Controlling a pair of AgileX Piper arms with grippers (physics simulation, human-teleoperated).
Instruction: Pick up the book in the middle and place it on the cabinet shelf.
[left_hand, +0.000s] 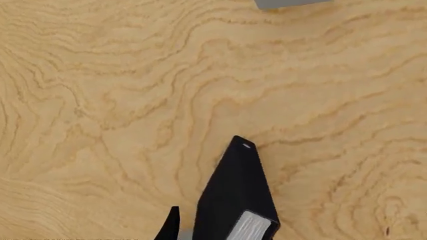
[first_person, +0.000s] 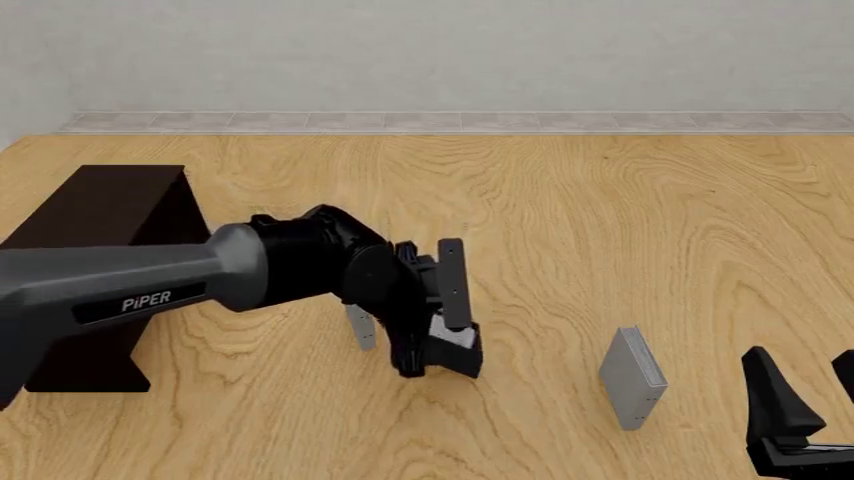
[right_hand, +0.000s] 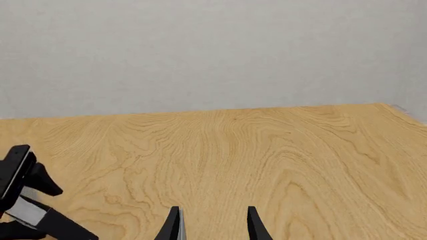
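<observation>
One book (first_person: 453, 282) matters, and I have it pinched upright in my left gripper (first_person: 441, 345), still resting on the table (first_person: 601, 220). I judge the carry comes next: swing steadily toward the cabinet (first_person: 100, 215), well off to the gripper's left, keeping the book level. My right gripper (right_hand: 212, 222) waits spread, near a grey book (first_person: 633, 378).

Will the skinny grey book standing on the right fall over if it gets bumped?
Probably yes: the grey book is thin and stands on its narrow edge with nothing propping it. It looks stiff, so it would likely topple flat rather than bend.
</observation>
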